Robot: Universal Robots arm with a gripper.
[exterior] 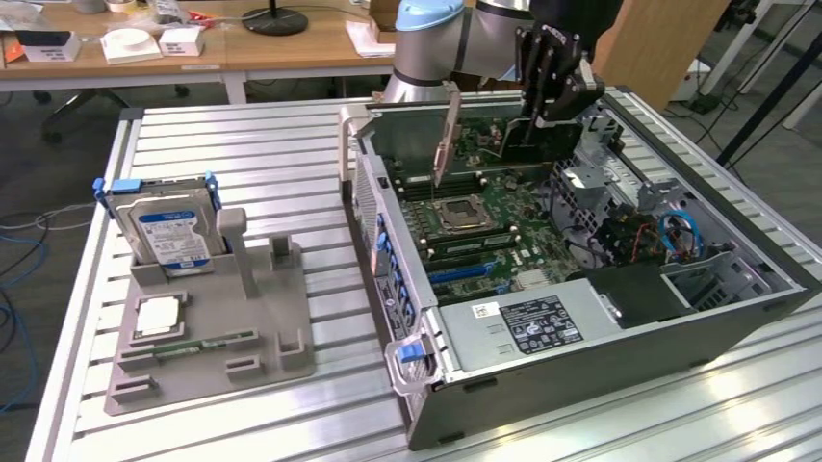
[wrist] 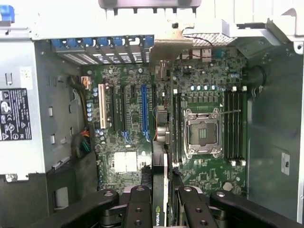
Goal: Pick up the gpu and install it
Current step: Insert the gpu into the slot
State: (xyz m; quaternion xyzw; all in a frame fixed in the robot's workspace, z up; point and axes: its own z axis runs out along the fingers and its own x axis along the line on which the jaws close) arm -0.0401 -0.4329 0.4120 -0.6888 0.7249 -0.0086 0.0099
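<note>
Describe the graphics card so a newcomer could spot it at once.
Find the open computer case on the slatted metal table. Above its green motherboard, the black gripper holds the graphics card on edge. It alone hangs in the air, with a silver bracket at one end.

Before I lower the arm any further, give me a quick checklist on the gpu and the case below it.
1. gpu held in the gripper, jaws closed on its top edge: ok.
2. Card hanging edge-down above the motherboard, not yet seated: ok.
3. Computer case lying open, side panel off: ok.
4. Blue expansion slot bare, nothing plugged in: ok.
5. Card lined up with that slot: cannot tell.
6. Metal bracket of the card meeting the rear slot openings: not yet.
</note>
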